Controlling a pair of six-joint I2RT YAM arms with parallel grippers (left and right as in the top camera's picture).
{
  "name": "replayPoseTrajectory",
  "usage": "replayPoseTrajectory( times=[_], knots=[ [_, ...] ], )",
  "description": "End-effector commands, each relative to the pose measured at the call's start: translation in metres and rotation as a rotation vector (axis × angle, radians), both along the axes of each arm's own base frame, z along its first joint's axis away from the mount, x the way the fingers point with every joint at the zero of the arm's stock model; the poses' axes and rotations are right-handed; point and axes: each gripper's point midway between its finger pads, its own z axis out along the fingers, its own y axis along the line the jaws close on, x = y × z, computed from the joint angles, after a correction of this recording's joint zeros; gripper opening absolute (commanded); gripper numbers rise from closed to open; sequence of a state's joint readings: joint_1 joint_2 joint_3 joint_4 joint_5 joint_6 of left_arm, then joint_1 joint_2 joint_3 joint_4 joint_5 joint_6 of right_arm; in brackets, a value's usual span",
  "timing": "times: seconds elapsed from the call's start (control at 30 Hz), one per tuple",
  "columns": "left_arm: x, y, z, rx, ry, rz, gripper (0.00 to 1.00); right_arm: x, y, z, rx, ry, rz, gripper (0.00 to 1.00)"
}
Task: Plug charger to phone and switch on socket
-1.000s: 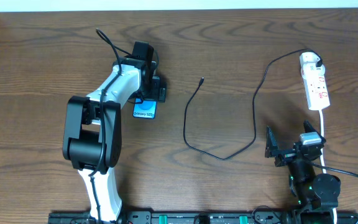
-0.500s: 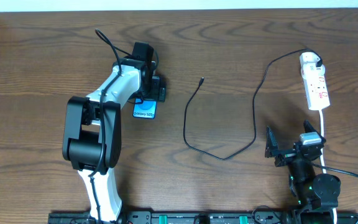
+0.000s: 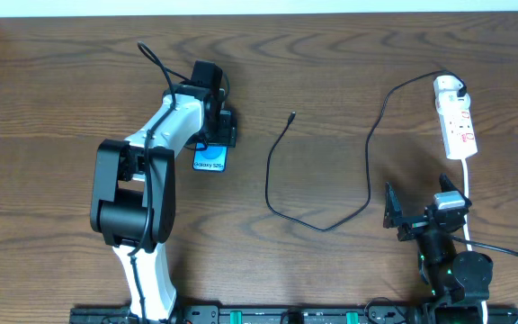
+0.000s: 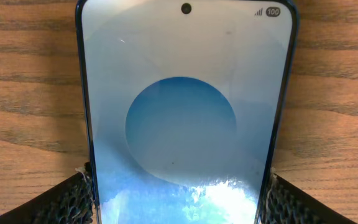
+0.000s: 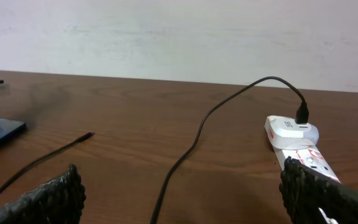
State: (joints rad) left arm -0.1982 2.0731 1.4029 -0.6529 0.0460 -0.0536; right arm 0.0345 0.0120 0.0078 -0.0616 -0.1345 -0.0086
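Dark wood-grain surface (image 3: 52, 81), pale wall (image 5: 166, 31) at 12 o'clock. We see the left pincer (image 4: 178, 193) squeezing the phone (image 4: 185, 93) by its edges; right pincer (image 5: 185, 199) at 5 o'clock gapes empty.

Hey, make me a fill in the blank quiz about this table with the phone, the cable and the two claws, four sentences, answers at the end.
1. The phone sits between the two ___ of the left claw.
2. The badge at the phone's top corner reads ___.
3. The right claw is ___ and holds nothing.
4. The thin cable, whose tip lies on the table, is ___ in colour.
Missing words: fingers; 100; open; black.
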Motion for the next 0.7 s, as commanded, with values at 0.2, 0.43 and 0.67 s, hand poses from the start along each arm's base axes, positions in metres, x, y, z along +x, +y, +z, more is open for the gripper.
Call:
replayPoseTrajectory(
  times=[0.2,0.43,0.67],
  knots=[
    [-0.021,0.009,-0.030,0.049,0.084,0.006,0.98,0.000,-0.001,0.000,-0.008,-0.003,-0.005,0.99],
    [-0.018,0.008,-0.030,0.046,0.071,0.005,0.98,0.000,-0.001,0.000,-0.008,-0.003,-0.005,0.99],
    [-0.012,0.007,-0.029,0.041,0.045,0.006,0.99,0.000,-0.001,0.000,-0.008,-0.003,-0.005,0.99]
  ],
)
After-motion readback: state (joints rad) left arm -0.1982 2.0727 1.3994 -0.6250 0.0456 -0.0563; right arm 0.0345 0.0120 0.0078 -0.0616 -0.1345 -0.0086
